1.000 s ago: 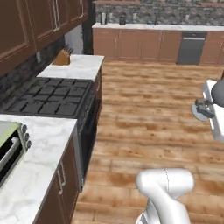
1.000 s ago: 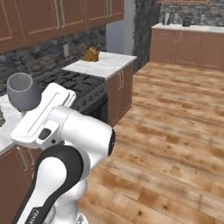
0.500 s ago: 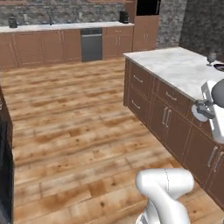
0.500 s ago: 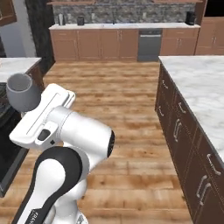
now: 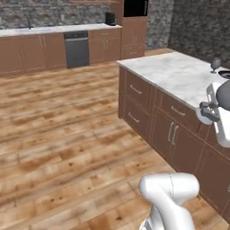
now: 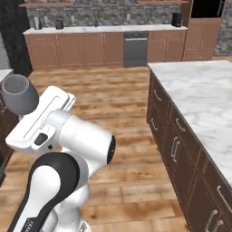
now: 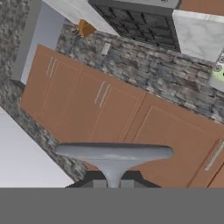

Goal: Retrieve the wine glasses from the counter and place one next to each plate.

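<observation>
In the hand, the gripper (image 7: 113,183) is pinched tight on the thin stem of a wine glass (image 6: 19,95), its foot spread just above the fingertips and its bowl riding high beside the arm. The marble island (image 5: 179,74) lies to the right, where another glass (image 5: 216,64) already stands by a plate (image 5: 224,74). The risk I see: such a slender stem could slip or swing as the base turns.

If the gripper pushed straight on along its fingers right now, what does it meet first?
The gripper is shut on the grey-blue wine glass, whose flat foot crosses its line. Past that the brown wooden cabinet doors under the grey stone wall look first, though depth is unclear.
</observation>
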